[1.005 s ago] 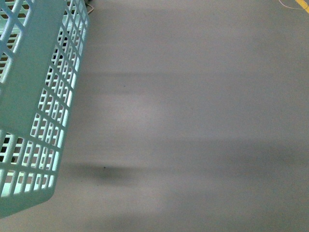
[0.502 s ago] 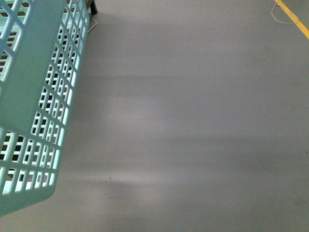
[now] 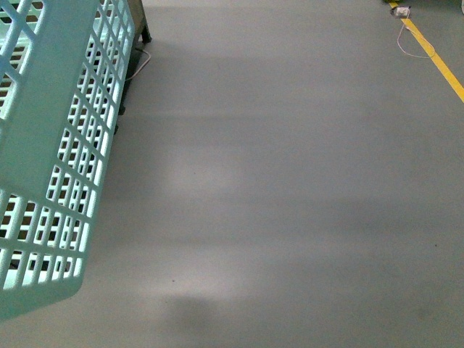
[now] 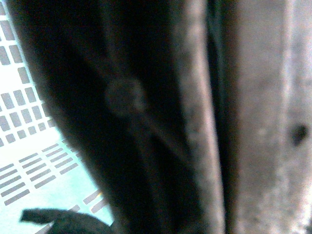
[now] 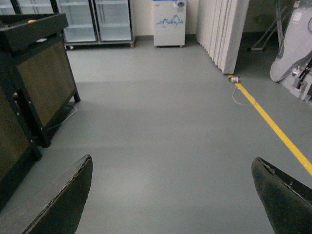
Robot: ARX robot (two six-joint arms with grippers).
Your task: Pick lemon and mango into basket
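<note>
Bare grey floor [image 3: 290,181], with the teal basket [image 3: 51,145] along the left edge of the front view.
In the right wrist view a dark cabinet [image 5: 34,83] stands at the left, and a yellow line [image 3: 435,61] and a thin cable [image 3: 413,45] run at the right. The right gripper [image 5: 173,195] is spread wide and holds nothing. A blurred dark shape blocks the left wrist view, so I cannot tell the left gripper's state.

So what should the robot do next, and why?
Probably turn toward the dark stand to look for fruit. No lemon or mango shows in any view. The right fingers are open and empty above bare floor, and the basket sits close on the robot's left.
</note>
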